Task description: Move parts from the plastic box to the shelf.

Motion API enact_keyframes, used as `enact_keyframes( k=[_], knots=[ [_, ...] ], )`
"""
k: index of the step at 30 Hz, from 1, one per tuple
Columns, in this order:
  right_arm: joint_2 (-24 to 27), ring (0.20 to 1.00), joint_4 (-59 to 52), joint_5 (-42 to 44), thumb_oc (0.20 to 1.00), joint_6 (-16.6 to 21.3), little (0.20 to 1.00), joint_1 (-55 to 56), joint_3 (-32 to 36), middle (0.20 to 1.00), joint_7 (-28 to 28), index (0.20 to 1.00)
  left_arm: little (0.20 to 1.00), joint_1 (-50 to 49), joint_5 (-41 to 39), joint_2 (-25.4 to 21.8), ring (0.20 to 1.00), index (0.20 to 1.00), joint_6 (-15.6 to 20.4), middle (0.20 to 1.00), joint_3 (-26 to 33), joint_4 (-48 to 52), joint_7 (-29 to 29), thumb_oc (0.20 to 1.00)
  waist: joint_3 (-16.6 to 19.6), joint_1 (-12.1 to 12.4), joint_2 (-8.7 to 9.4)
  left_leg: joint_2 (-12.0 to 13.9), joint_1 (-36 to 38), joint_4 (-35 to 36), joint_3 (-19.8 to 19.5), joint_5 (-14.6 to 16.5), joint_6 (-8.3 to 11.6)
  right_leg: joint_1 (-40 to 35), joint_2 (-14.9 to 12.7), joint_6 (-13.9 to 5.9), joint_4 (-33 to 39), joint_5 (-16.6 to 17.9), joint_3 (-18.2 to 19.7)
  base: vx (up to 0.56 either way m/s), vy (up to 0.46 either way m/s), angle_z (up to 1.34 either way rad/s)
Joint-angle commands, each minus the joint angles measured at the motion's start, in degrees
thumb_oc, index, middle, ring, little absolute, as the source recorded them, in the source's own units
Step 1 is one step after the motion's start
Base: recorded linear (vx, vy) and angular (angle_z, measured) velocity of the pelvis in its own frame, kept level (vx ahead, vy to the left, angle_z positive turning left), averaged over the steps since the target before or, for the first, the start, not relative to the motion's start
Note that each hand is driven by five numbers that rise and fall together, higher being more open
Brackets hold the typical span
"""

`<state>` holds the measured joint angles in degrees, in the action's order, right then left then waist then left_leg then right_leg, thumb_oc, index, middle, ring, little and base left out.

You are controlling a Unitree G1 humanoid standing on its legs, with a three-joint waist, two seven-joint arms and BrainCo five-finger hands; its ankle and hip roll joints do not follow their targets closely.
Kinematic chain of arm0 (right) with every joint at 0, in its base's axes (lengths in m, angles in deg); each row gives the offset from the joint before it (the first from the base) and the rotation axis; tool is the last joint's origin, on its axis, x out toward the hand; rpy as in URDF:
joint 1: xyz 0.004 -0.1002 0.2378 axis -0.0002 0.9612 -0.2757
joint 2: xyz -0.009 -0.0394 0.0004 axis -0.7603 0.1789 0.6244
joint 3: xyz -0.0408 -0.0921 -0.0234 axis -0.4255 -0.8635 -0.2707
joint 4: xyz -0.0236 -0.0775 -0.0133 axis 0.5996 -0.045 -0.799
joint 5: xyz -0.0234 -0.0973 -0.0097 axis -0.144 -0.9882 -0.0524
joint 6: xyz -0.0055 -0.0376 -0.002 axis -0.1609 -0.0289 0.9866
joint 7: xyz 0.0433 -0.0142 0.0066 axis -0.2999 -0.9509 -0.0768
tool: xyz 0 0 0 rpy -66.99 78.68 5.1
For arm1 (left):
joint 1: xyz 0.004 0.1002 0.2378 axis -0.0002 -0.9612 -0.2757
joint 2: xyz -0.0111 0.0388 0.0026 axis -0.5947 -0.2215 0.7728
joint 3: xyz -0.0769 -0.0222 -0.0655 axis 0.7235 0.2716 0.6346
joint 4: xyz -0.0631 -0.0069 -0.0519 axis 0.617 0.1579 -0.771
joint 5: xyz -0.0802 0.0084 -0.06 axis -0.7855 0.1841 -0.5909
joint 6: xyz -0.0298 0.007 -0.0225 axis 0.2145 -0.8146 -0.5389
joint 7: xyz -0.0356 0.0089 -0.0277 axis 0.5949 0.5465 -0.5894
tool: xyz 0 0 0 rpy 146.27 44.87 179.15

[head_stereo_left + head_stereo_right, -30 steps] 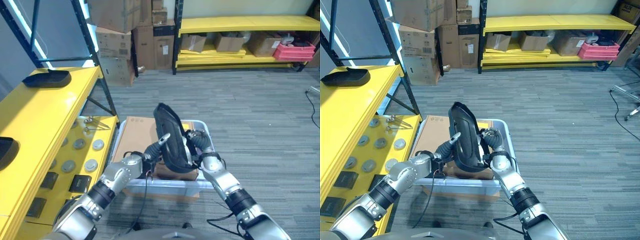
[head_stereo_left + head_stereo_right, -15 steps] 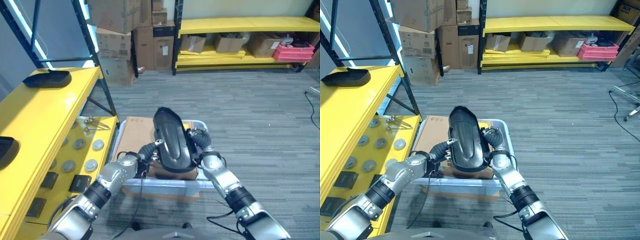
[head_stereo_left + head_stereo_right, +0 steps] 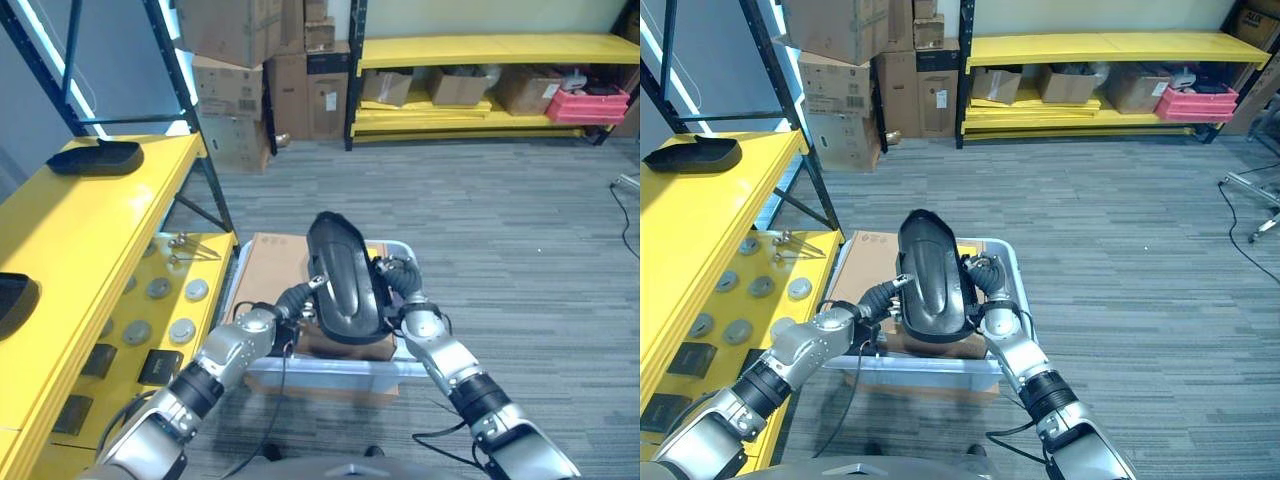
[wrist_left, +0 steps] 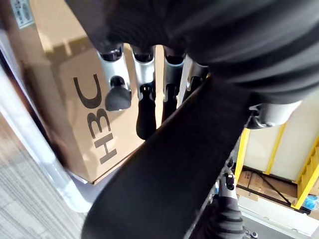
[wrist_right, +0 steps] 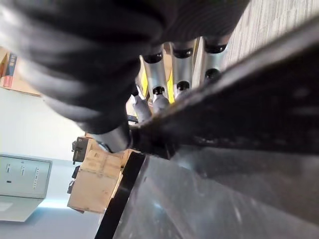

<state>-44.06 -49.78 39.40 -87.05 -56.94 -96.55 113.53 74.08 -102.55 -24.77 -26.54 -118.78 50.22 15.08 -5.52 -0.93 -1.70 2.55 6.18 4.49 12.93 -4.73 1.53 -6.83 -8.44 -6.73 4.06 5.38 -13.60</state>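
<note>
Both hands, left hand [image 3: 300, 297] and right hand [image 3: 398, 283], grip black moulded part [image 3: 340, 280] above plastic box [image 3: 330, 368]; shelf [image 3: 70, 250] placement remains.

Stacked cardboard boxes [image 3: 243, 75] are standing against the far wall on grey striped carpet [image 3: 480, 210]. Beyond them, a long yellow rack [image 3: 490, 48] is holding more cartons [image 3: 458, 85] and a red crate [image 3: 588, 103]. Round metal discs [image 3: 160, 288] are lying on a lower yellow level.
</note>
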Motion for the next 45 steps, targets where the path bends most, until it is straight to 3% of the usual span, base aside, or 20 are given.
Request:
enact_keyframes(
  k=[1, 9, 21, 32, 36, 40, 43, 45],
  knots=[
    [-1.7, 1.000, -2.2, 2.0, 1.000, 3.7, 1.000, -5.0, -0.3, 1.000, 0.9, 1.000, 0.200, 5.3, 1.2, 3.6, 0.200, 0.200, 7.1, 0.200, -0.1, -0.3, -0.2, 0.200, 1.3, 1.3, 0.67, 2.7, -0.5, -3.1, -1.6, 3.6, 1.24, 1.2, -3.7, -5.11, -3.1, -1.6, -2.6, 0.00, 0.000, 0.00],
    [-1.7, 1.000, -3.2, 3.4, 1.000, 2.9, 1.000, -4.6, 1.5, 1.000, 4.4, 1.000, 0.200, 4.7, 4.0, 1.6, 0.200, 0.200, 8.6, 0.200, 4.3, -0.3, 4.7, 0.200, 1.2, 1.9, 0.71, 2.8, -0.5, -3.4, -1.9, 3.6, 1.39, 1.0, -3.7, -4.91, -3.1, -1.6, -2.7, 0.00, 0.000, 0.00],
    [2.8, 1.000, -4.0, 5.7, 1.000, 4.9, 1.000, 0.6, 9.9, 1.000, 8.1, 1.000, 0.200, 0.8, 9.7, -4.4, 0.200, 0.200, 10.5, 0.200, 12.8, 2.3, 5.5, 0.200, 1.2, 2.4, 0.55, 2.7, -0.7, -3.4, -2.5, 3.5, 1.49, 0.8, -3.5, -4.75, -2.3, -1.1, -2.8, 0.00, 0.000, 0.00],
    [2.5, 1.000, 0.3, 10.4, 1.000, 5.9, 1.000, 8.8, 17.9, 1.000, 5.7, 1.000, 0.200, -2.7, 14.5, -6.4, 0.200, 0.200, 16.8, 0.200, 19.4, 1.4, 7.3, 0.200, 1.7, 1.5, 1.01, 2.6, -1.0, -3.0, -1.9, 3.5, 1.40, 1.4, -3.4, -4.71, -1.7, -0.8, -2.5, 0.00, -0.003, -0.03],
    [0.8, 1.000, 3.6, 9.1, 1.000, 2.5, 1.000, 11.3, 18.1, 1.000, 4.8, 1.000, 0.200, -4.0, 15.6, -7.0, 0.200, 0.200, 20.3, 0.200, 21.8, 2.4, 10.5, 0.200, 1.8, 1.3, 1.18, 2.3, -1.4, -3.1, -2.1, 3.5, 1.30, 1.9, -3.5, -4.70, -1.8, -0.7, -2.4, -0.01, 0.009, -0.05],
    [0.1, 1.000, 9.4, 4.6, 1.000, -2.4, 1.000, 15.4, 18.3, 1.000, 0.4, 1.000, 0.200, -7.5, 16.9, -8.8, 0.200, 0.200, 24.1, 0.200, 26.3, 5.5, 12.5, 0.200, 1.6, 1.4, 1.28, 1.7, -2.1, -3.0, -2.4, 3.7, 0.96, 2.5, -4.0, -4.82, -2.4, -0.8, -2.2, -0.03, 0.044, -0.02],
    [-0.6, 1.000, 20.9, -1.5, 1.000, -5.8, 1.000, 20.3, 18.5, 1.000, -6.1, 1.000, 0.200, -12.0, 17.4, -11.1, 0.200, 0.200, 27.0, 0.200, 33.1, 11.3, 12.1, 0.200, 1.3, 2.2, 1.24, 0.6, -2.8, -2.4, -3.1, 3.9, 0.53, 2.9, -4.8, -5.30, -2.9, -0.7, -2.4, -0.05, 0.078, 0.00],
    [-1.5, 1.000, 27.3, -4.3, 1.000, -5.5, 1.000, 22.2, 18.5, 1.000, -8.3, 1.000, 0.200, -13.6, 17.8, -11.9, 0.200, 0.200, 27.8, 0.200, 36.2, 14.5, 11.8, 0.200, 1.1, 3.2, 1.11, -0.1, -3.2, -1.7, -3.8, 3.9, 0.27, 3.1, -5.4, -5.68, -3.4, -0.8, -2.9, -0.05, 0.047, 0.03]
  ],
)
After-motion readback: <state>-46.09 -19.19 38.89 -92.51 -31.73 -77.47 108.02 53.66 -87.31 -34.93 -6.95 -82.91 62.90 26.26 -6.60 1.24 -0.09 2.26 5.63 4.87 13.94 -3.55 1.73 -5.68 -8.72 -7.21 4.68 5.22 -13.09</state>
